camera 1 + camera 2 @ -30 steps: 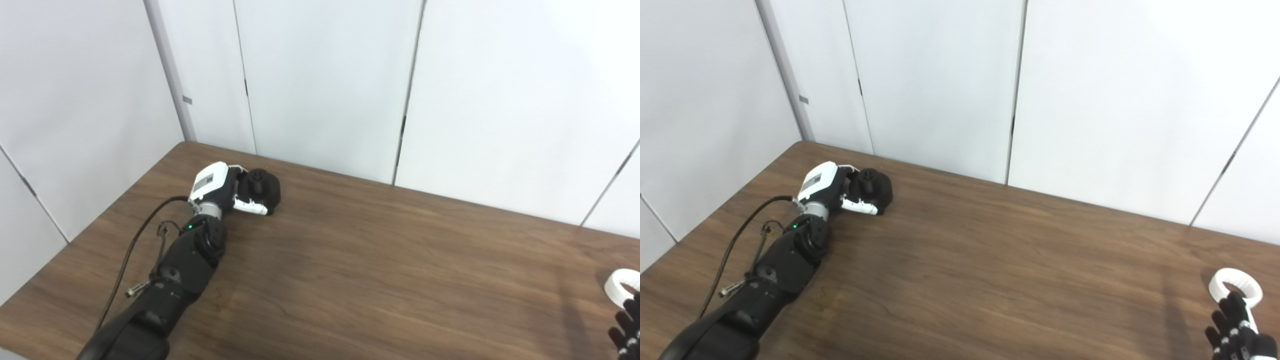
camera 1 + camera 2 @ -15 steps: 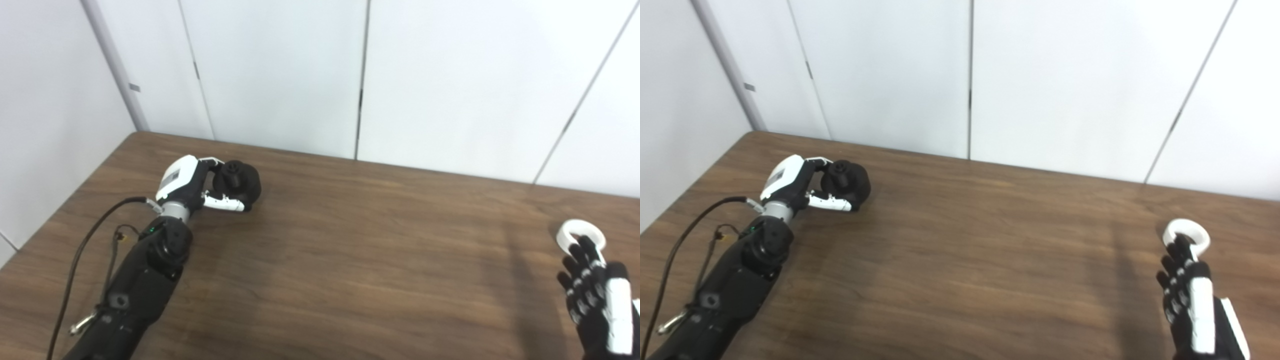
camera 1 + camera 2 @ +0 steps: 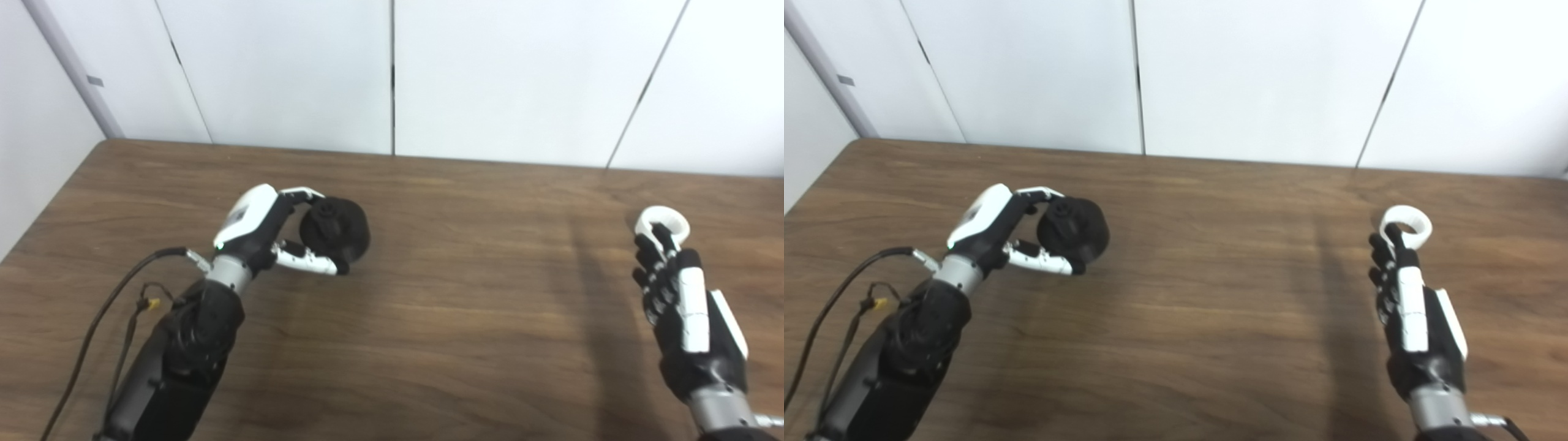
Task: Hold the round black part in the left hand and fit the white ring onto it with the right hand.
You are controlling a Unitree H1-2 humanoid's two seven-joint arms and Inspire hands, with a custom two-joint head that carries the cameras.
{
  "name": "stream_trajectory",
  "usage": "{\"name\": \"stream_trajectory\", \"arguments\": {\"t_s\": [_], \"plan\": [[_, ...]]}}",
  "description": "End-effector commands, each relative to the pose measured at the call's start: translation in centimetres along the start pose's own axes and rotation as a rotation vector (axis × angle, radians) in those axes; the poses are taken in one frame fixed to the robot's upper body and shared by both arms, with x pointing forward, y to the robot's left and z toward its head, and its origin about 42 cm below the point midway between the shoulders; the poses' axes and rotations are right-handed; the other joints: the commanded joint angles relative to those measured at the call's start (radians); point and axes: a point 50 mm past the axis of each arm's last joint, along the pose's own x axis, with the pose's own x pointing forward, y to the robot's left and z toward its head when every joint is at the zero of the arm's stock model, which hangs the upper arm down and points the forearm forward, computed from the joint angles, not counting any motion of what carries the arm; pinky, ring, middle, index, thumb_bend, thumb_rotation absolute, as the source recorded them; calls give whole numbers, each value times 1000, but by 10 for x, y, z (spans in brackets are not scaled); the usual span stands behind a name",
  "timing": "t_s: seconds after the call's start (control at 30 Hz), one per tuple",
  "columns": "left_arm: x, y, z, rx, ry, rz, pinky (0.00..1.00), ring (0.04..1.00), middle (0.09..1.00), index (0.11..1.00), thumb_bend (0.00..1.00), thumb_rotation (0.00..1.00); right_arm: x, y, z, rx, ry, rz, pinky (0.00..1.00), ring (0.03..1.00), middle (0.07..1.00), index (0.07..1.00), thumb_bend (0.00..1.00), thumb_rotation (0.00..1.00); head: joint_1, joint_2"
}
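Observation:
The round black part with a small hub on its face sits in my left hand, which is shut on it between the white-tipped fingers above and the thumb below, left of the table's middle. The part seems to hang just above the wood. The white ring lies on the table at the right. My right hand is stretched flat just short of it, fingers apart, with one dark fingertip over the ring's near rim.
The brown wooden table runs back to white wall panels. A black cable trails beside my left forearm near the table's left edge.
The camera has swung right and down, so the ring and right hand are now in full view. My left hand has brought the black part away from the back corner, toward the middle.

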Motion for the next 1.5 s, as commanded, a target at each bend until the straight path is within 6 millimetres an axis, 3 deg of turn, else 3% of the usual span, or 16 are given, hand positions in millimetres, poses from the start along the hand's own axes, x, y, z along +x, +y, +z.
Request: {"name": "stream_trajectory", "arguments": {"t_s": [0.0,0.17,0.4,0.73,1.03,1.47], "plan": [[-1,9,22,16,-72,39,830,885,794,482,519,59,-27,4,-9,21,36,-20,1000,965,947,973,515,1000,-6,4],[-17,-11,40,13,-134,-18,819,876,787,483,519,59,-27,10,-7,31,38,-24,1000,941,934,963,537,1000,-30,18],[-40,-45,54,35,-224,-92,992,853,765,482,520,55,-25,15,-7,50,32,-21,1000,946,935,965,561,1000,-60,31],[-72,-85,61,35,-281,-206,982,862,764,481,522,57,-24,19,-6,56,40,-28,1000,953,936,959,583,1000,-95,38],[-89,-104,63,18,-314,-299,995,881,785,482,518,61,-23,24,-4,49,45,-16,1000,976,946,969,572,1000,-114,45],[-90,-108,58,4,-315,-328,986,883,781,482,518,60,-24,26,-3,51,57,-21,1000,982,931,956,598,1000,-152,47]]}}
